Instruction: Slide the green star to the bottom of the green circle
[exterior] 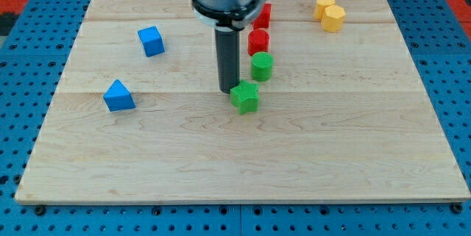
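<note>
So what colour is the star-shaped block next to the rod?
Green. The green star sits right beside my tip, seen in the camera view.

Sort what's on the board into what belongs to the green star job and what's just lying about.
Job:
green star
green circle
my tip, at the star's upper left edge

Lying about:
two red blocks
blue cube
blue triangle
two yellow blocks
</note>
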